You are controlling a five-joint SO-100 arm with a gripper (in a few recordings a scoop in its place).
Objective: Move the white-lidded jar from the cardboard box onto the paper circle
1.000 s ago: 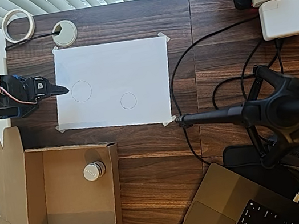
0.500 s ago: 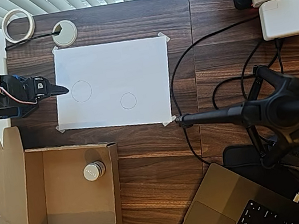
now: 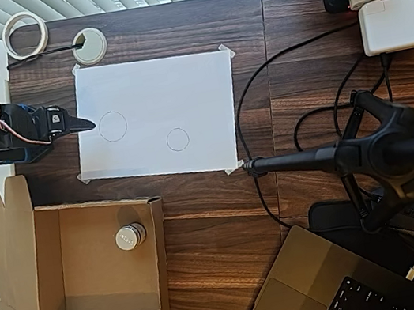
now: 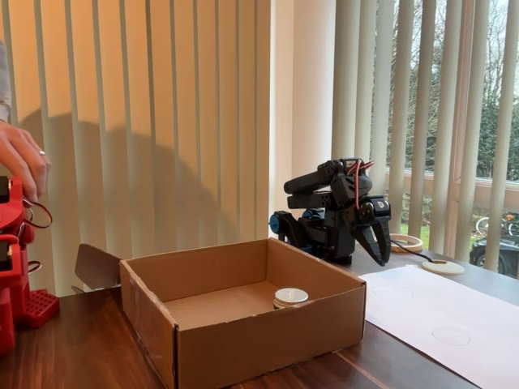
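The white-lidded jar (image 3: 130, 237) stands upright inside the cardboard box (image 3: 80, 210), near its upper right wall in the overhead view. From the fixed view the jar (image 4: 290, 297) rests on the floor of the box (image 4: 251, 328). The paper circle (image 3: 178, 139) is the smaller pencil outline on the white sheet (image 3: 179, 87). My gripper (image 3: 86, 123) is shut with nothing in it, hovering at the sheet's left edge beside the larger circle. In the fixed view the gripper (image 4: 382, 253) points down behind the box, well clear of the jar.
A larger pencil circle (image 3: 113, 126) lies left of the small one. A white tape ring (image 3: 25, 34) and a white cable disc (image 3: 89, 46) sit at the back. A black stand arm (image 3: 312, 159), cables, a charger (image 3: 396, 23) and a laptop (image 3: 326, 286) crowd the right.
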